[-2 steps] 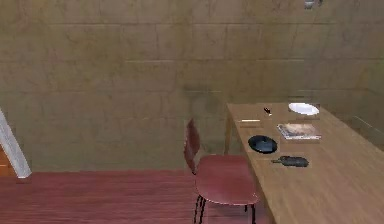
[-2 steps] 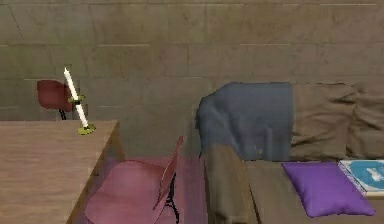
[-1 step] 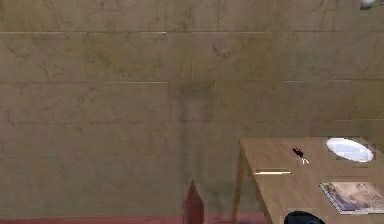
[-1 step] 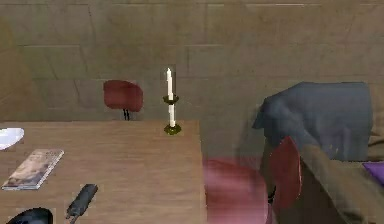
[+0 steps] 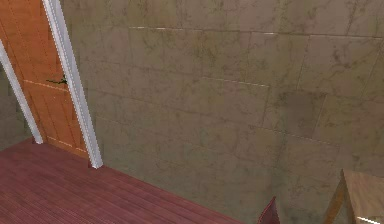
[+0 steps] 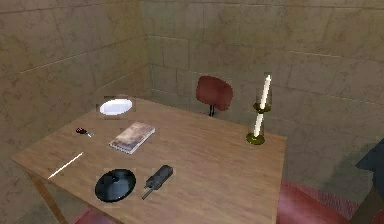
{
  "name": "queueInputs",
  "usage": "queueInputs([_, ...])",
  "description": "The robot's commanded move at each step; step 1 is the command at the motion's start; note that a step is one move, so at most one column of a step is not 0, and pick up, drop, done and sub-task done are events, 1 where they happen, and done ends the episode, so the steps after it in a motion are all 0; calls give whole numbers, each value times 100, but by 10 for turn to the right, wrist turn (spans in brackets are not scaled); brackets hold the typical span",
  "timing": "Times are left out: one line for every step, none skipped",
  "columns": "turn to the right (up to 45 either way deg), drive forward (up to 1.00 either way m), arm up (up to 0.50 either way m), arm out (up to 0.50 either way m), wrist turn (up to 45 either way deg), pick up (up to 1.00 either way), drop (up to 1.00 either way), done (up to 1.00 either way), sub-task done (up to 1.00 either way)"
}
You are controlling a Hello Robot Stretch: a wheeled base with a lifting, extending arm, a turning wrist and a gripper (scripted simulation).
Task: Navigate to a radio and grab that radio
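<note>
A small dark oblong thing (image 6: pixel 159 179) with a thin rod at one end, shaped like a hand radio, lies on the wooden table (image 6: pixel 210 165) near its front edge in the arm side view. It sits just right of a flat black dish (image 6: pixel 115 184).
The table also holds a white plate (image 6: pixel 116 106), a book (image 6: pixel 133 137), a small dark-red item (image 6: pixel 84 132), a pale stick (image 6: pixel 67 165) and a tall candle in a holder (image 6: pixel 259 110). A red chair (image 6: pixel 214 92) stands behind it. Ahead are a stone wall (image 5: pixel 220 90), an orange door (image 5: pixel 40 80), red floor (image 5: pixel 70 190) and a table corner (image 5: pixel 362 198).
</note>
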Motion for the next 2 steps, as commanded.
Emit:
queueInputs([0,0,50,0,0,0,0,0,0])
queueInputs([0,0,34,0,0,0,0,0,0])
